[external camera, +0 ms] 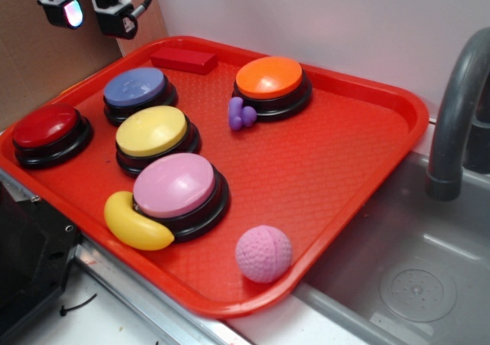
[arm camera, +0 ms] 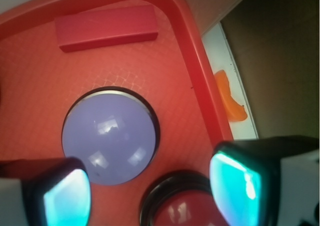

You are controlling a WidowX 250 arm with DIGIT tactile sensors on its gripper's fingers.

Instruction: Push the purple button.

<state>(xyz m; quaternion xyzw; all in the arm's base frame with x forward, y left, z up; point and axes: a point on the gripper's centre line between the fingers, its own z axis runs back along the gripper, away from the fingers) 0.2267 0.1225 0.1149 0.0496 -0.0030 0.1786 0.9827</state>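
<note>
The purple button (external camera: 138, 89) has a periwinkle dome on a black base and sits at the back left of the red tray (external camera: 337, 161). In the wrist view the purple button (arm camera: 109, 138) lies below and left of centre. My gripper (external camera: 92, 8) hangs high above the tray's back left corner, well clear of the button. My gripper (arm camera: 150, 191) is open, its teal pads (arm camera: 235, 188) wide apart with nothing between them. The left finger's edge overlaps the button's lower rim in the wrist view.
A red button (external camera: 47, 131), yellow button (external camera: 153, 135), pink button (external camera: 178, 188) and orange button (external camera: 269, 81) share the tray with a red block (external camera: 184, 59), small purple toy (external camera: 241, 114), yellow banana toy (external camera: 134, 222) and pink ball (external camera: 263, 253). A sink and faucet (external camera: 455, 108) lie right.
</note>
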